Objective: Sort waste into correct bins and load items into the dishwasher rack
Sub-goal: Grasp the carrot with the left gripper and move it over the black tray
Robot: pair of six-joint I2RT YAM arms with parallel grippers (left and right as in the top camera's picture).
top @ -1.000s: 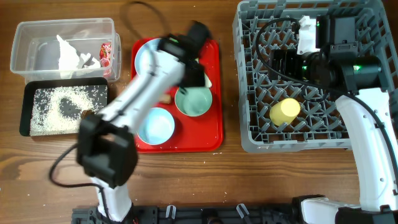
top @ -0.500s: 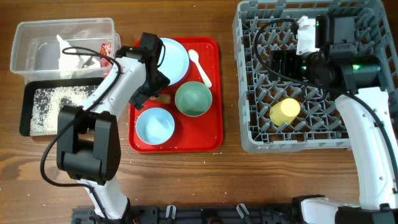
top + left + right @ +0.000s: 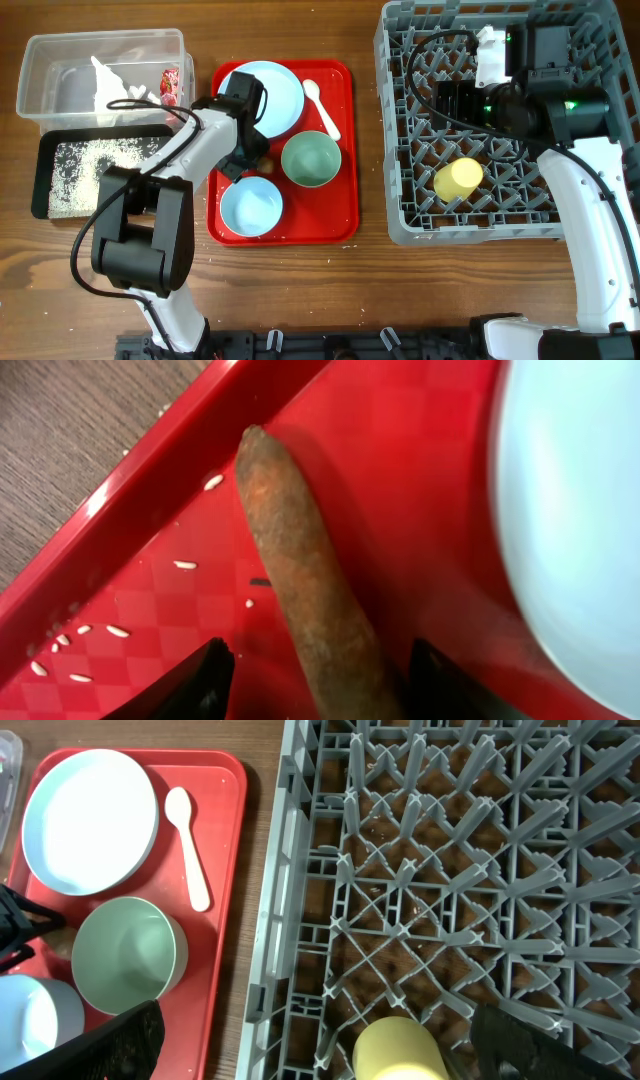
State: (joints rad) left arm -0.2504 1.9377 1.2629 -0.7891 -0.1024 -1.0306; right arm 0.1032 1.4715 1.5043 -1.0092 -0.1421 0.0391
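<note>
Far left on the tabletop I see the clear tub holding the crumpled white scrap and red snack wrapper; just below it sits the black tray with rice-like crumbs spread inside

Next over, my left gripper is down at the left edge of the red tray, jaws closing and straddling the brown carrot-shaped stick, which lies flat on the tray floor between them, not pinched; stray grains beside it

On the same tray: pale blue plate at top, white spoon to its right, green bowl in the middle, blue bowl at lower left, both upright

Right side, the grey dishwasher rack holds the yellow cup, lying on its side among the pegs near the front. My right gripper hangs over the rack, jaws spread wide, gripping nothing
</note>
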